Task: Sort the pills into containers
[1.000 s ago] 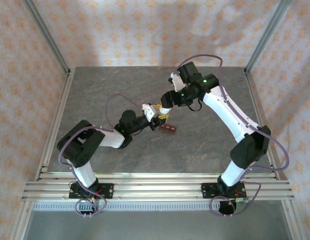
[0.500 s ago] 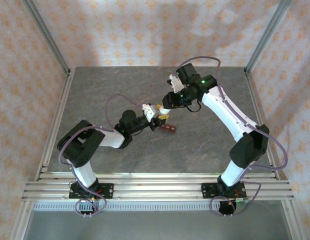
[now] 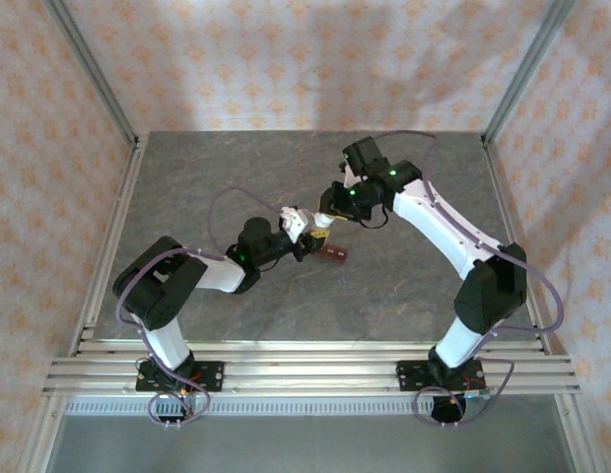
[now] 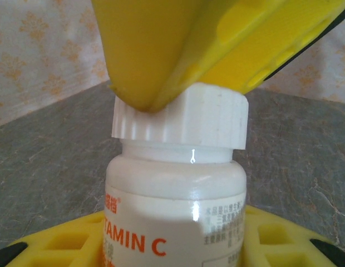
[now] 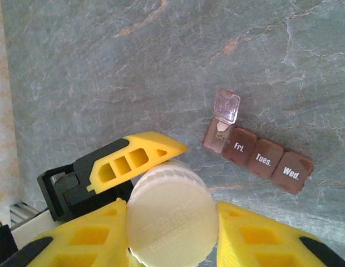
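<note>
containers (image 5: 256, 158): dark red-brown, white day lettering, one clear lid. bottle (image 4: 172, 206) white, orange print; cap (image 5: 168, 214) white. right gripper (image 5: 171, 222) fingers (image 5: 267, 236) yellow, black trim. table (image 5: 106, 67) grey marbled, rusty veins. walls (image 3: 305, 59) cream, orange floral repeat.

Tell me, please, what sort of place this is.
Probably a lab robot cell, not a home: left arm and right arm bolted to aluminium rails, a grey stone-look table, patterned backdrop walls.

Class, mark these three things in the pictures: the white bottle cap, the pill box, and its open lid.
white bottle cap (image 5: 169, 214), right wrist view, middle of its top.
pill box (image 5: 265, 159), right wrist view, the Tues. lid.
open lid (image 5: 228, 105), right wrist view, its clear centre.
</note>
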`<control>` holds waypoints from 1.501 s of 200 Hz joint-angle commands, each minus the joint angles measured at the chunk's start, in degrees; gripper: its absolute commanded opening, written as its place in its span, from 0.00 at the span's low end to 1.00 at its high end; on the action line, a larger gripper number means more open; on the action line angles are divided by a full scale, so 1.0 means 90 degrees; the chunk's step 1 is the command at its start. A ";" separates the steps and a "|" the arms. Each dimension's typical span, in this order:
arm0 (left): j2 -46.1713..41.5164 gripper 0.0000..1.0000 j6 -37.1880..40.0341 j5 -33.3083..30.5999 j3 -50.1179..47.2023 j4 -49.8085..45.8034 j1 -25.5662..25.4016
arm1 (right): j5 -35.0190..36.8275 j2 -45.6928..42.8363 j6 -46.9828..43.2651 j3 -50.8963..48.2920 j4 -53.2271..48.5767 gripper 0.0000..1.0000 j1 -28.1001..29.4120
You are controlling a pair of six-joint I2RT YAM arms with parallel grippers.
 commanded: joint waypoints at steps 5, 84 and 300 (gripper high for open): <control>-0.0303 0.00 0.0106 0.0110 0.0141 0.1049 -0.0067 | 0.0224 0.0043 0.0415 -0.0077 0.0030 0.36 0.0151; -0.0177 0.00 0.0067 0.0108 0.0114 0.1105 -0.0068 | 0.0474 0.0100 -0.0019 0.1270 -0.0584 0.69 -0.0057; -0.0211 0.00 -0.0270 0.0551 0.0288 0.1099 -0.0067 | -0.1105 0.0100 -0.3279 0.0855 -0.1101 0.75 -0.0510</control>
